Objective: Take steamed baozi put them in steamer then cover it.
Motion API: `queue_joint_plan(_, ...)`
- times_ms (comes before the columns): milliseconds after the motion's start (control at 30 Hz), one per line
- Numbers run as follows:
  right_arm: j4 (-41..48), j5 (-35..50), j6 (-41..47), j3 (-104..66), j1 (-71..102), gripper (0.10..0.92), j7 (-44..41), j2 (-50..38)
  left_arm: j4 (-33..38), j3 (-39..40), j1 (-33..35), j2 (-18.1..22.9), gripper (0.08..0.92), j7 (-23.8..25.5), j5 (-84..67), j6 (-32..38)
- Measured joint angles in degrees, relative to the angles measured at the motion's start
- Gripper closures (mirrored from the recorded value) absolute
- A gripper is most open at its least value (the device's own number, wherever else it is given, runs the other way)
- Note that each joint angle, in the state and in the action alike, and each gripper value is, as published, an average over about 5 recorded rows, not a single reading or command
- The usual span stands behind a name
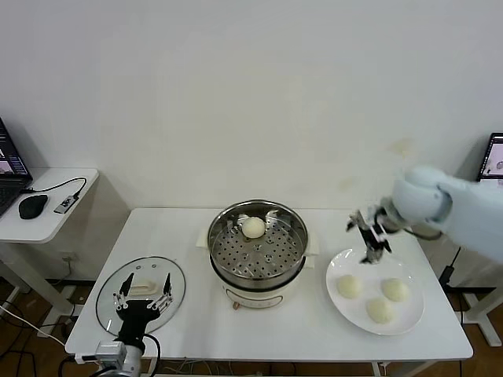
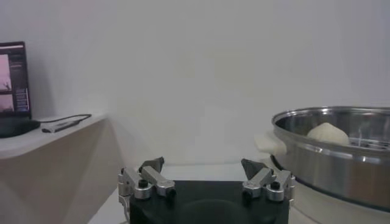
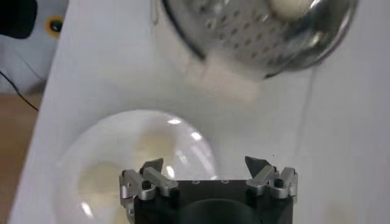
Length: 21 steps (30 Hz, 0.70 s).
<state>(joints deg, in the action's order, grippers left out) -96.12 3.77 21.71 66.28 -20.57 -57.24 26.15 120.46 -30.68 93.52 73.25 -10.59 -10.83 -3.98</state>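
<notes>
Steamed baozi: one (image 1: 253, 228) on the perforated tray inside the steamer (image 1: 257, 245) at mid-counter (image 1: 189, 228); three more (image 1: 350, 286) on a white plate (image 1: 413, 310) right of the steamer. Right claw (image 1: 369, 238) above the plate's near-steamer rim, spread wide, empty. Left claw (image 1: 143, 290) over the glass lid (image 1: 110, 294) left of the steamer, likewise wide, holding nothing.

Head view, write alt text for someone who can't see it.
A steel steamer holds one baozi on a white table; the open right hand hovers over a plate of three baozi. The open left hand waits above the glass lid.
</notes>
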Motion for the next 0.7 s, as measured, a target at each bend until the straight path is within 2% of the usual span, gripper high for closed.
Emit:
queue_joint_plan(300,2.6,-4.4,0.4,-9.3,13.9,0.203,0.8,-0.9,0.0,-0.5,-0.1,0.1,0.177,0.1,0.5,0.0)
queue_joint_plan(700,7.8,-7.2,-0.7,-14.5,21.9,0.227,1.6,2.6,-0.5,-0.9,0.0,0.1,0.177,0.1,0.6,0.3)
